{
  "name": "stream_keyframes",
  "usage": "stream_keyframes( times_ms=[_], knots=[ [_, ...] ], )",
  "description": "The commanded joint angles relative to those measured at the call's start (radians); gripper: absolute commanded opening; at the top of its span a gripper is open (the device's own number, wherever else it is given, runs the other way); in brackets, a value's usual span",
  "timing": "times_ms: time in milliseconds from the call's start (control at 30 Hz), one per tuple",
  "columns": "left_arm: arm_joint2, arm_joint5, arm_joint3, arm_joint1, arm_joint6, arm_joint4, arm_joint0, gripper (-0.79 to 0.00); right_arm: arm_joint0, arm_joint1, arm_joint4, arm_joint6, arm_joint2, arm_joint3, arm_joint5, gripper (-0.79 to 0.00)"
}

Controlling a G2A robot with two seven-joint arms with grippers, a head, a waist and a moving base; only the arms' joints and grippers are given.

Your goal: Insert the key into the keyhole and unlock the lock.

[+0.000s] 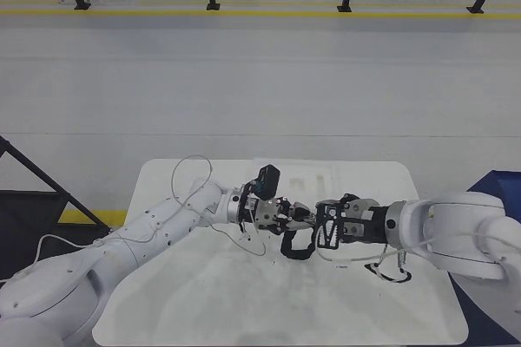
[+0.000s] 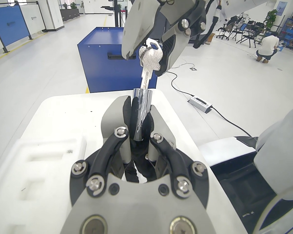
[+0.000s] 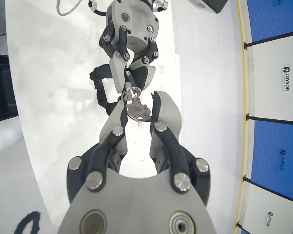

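The left tool (image 2: pixel 137 105) pinched the lock (image 2: pixel 142 118) and the right tool (image 3: pixel 139 112) pinched the key (image 2: pixel 150 57), its blade partly inside, so full seating and turning apparently remained.

Between left hand (image 2: pixel 138 107) and right hand (image 3: pixel 139 104), key (image 2: pixel 150 57) in lock (image 2: pixel 142 113), above table (image 1: pixel 200 295)

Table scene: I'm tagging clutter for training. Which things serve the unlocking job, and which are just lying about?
Job: key, lock with its black cable, left pincer, right pincer.
Lying about: white foam tray on the table, blue cabinet, power brick.
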Motion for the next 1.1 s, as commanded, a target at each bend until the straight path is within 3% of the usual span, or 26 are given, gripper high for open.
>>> stream_keyframes(
  times_ms=[0, 633, 1067],
  knots=[
    [0.000, 0.000, -0.004, 0.000, -0.007, 0.000, 0.000, -0.785, -0.002, 0.000, 0.021, 0.005, 0.003, 0.005, 0.024, -0.785],
    [0.000, 0.000, -0.012, -0.009, -0.025, 0.032, -0.012, -0.785, -0.003, -0.007, 0.223, 0.119, 0.009, 0.039, 0.341, -0.785],
    [0.000, 0.000, -0.001, -0.017, -0.020, 0.055, -0.015, -0.785, -0.020, -0.018, 0.357, 0.121, 0.020, 0.084, 0.550, -0.785]
  ],
)
